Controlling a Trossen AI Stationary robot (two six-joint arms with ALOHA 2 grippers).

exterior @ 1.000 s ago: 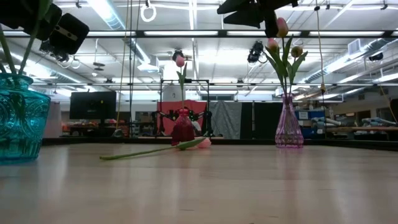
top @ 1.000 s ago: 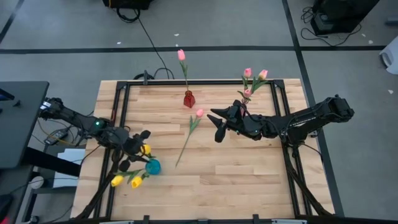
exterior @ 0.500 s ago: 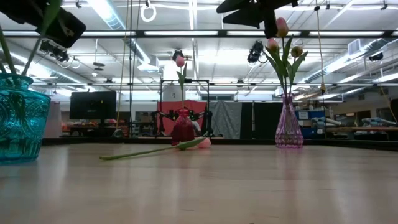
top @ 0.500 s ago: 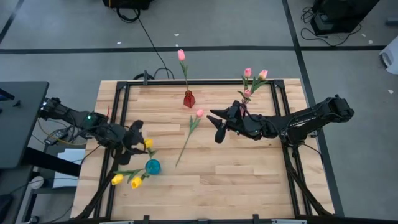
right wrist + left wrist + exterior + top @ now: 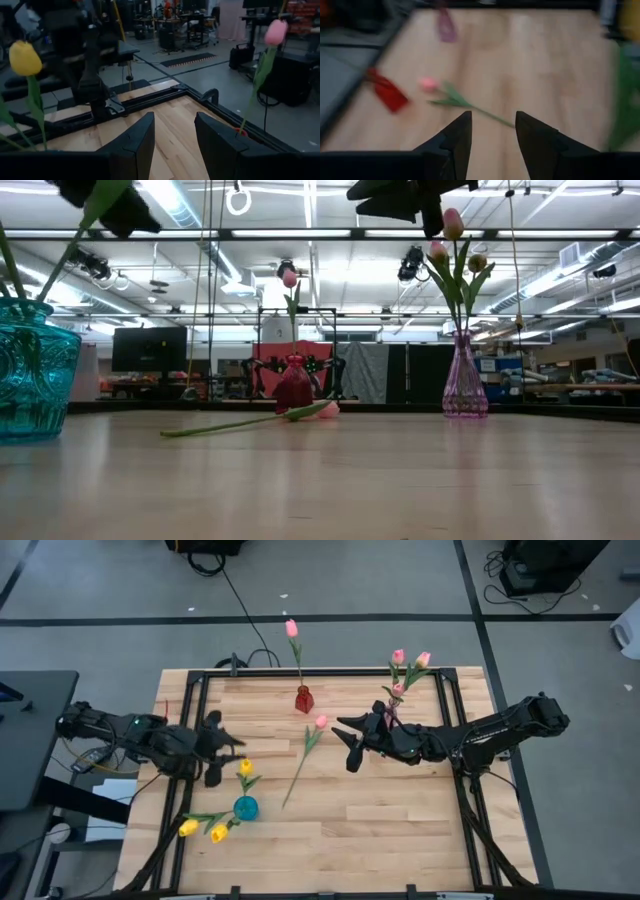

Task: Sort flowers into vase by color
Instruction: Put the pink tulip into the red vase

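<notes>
A teal vase (image 5: pixel 245 807) near the table's left front holds three yellow tulips (image 5: pixel 245 767); it also shows in the low view (image 5: pixel 30 370). A red vase (image 5: pixel 303 700) holds one pink tulip (image 5: pixel 291 628). A purple vase (image 5: pixel 464 380) at the far right holds several pink tulips (image 5: pixel 398 656). One pink tulip (image 5: pixel 318 723) lies flat on the table's middle. My left gripper (image 5: pixel 222 748) is open and empty, above the table on the far side of the teal vase. My right gripper (image 5: pixel 345 740) is open and empty, in the air right of the lying tulip.
A black frame (image 5: pixel 190 710) runs along the table's edges. The left wrist view shows the lying tulip (image 5: pixel 427 84) and the red vase (image 5: pixel 387 92) ahead of my left fingers. Bare wood lies across the table's near half.
My left gripper has drawn away from the teal vase and its yellow tulip, going up and toward the table's far edge while turning to point toward the table's right. The yellow tulip stays standing in the vase.
</notes>
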